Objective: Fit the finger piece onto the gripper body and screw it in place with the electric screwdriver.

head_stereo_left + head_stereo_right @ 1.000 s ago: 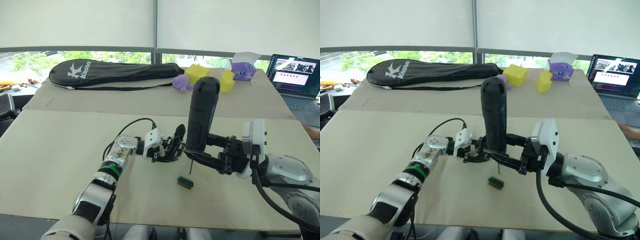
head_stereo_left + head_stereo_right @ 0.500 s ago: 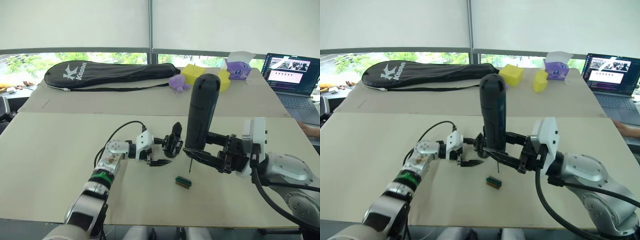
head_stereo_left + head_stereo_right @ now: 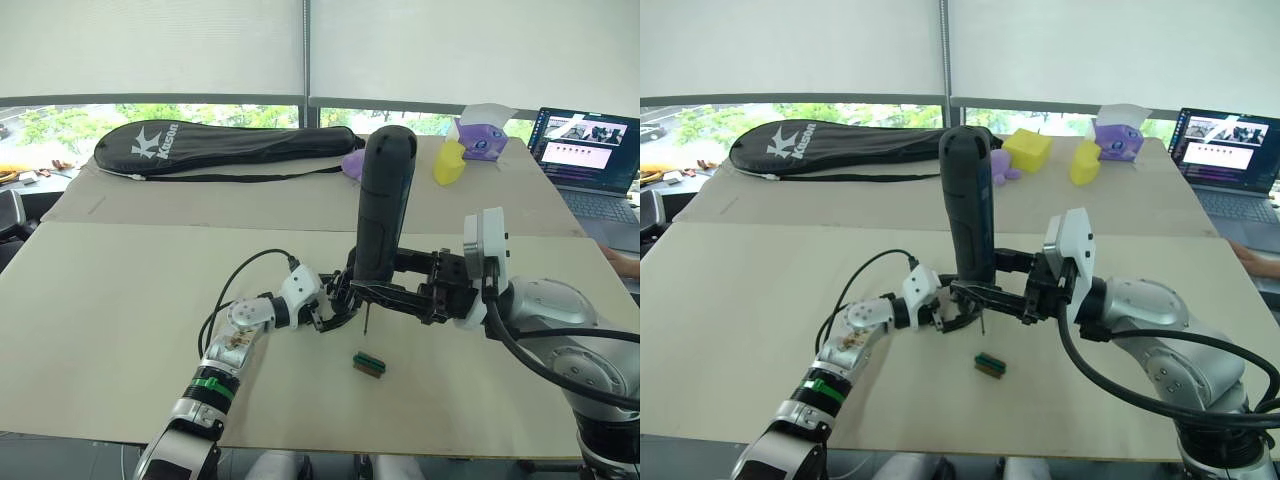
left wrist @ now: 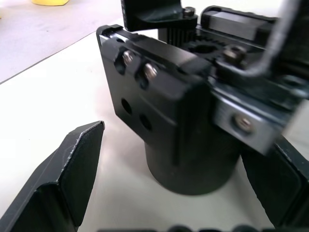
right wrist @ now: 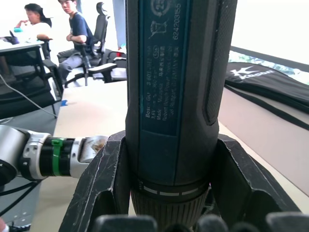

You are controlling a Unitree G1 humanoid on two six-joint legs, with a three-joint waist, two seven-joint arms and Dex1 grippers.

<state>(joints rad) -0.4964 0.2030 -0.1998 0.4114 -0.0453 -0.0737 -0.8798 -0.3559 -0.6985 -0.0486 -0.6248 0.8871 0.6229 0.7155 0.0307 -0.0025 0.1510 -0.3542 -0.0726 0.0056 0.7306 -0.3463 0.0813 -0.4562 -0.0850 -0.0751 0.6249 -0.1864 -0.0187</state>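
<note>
Between left fingers [image 4: 72,169] | gripper body [image 4: 164,111] | untouched

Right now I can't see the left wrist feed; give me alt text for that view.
The gripper body, a chunky black block with small screws and holes on its face, is above the pale table between the left gripper's two black fingers. A gap shows between the near finger and the part. Further black and metal parts sit close behind it.
</note>
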